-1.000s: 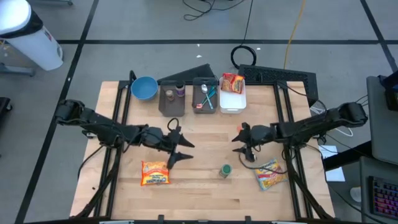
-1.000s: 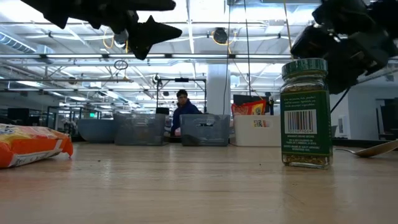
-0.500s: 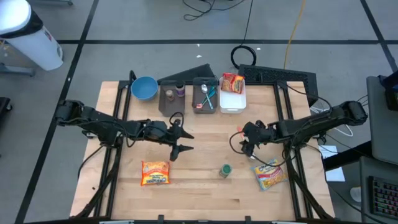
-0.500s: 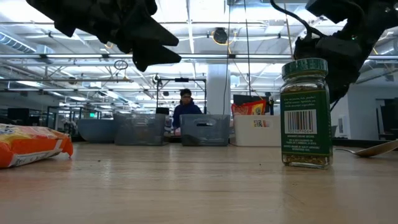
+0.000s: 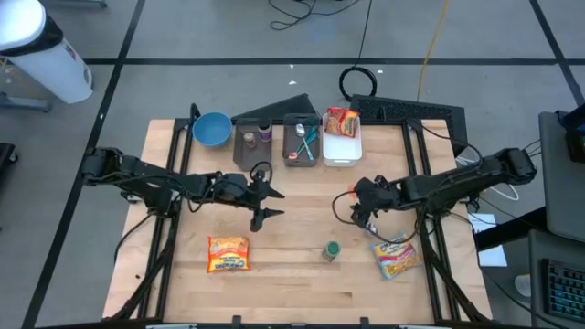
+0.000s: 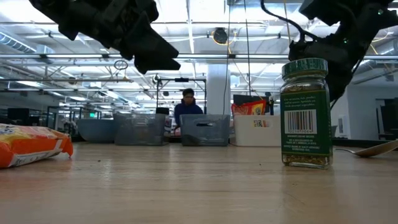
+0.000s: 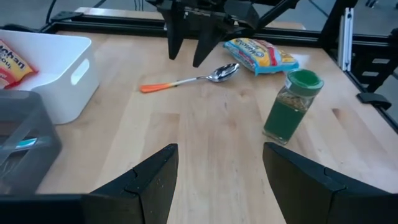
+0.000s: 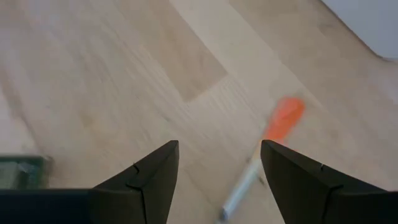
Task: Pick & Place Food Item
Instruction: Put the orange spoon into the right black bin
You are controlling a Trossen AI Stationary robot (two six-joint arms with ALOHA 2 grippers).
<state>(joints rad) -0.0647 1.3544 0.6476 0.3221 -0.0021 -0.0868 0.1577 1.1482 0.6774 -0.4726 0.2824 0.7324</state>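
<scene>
High view: my left gripper (image 5: 268, 203) hangs apart-fingered and empty above the table's (image 5: 292, 283) middle. My right gripper (image 5: 358, 208) hangs with fingers spread, empty, over the orange-handled spoon (image 7: 189, 79). Just in front of it lies the blue-and-yellow snack packet (image 5: 396, 257), beside the green spice jar (image 5: 331, 250).

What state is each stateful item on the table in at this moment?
Left gripper: fingers open, empty.
Right gripper: fingers open, empty.
Spice jar: upright, lid on.
Orange-handled spoon: lying flat.
Orange packet: lying flat.
White bin: holds a snack packet.
</scene>
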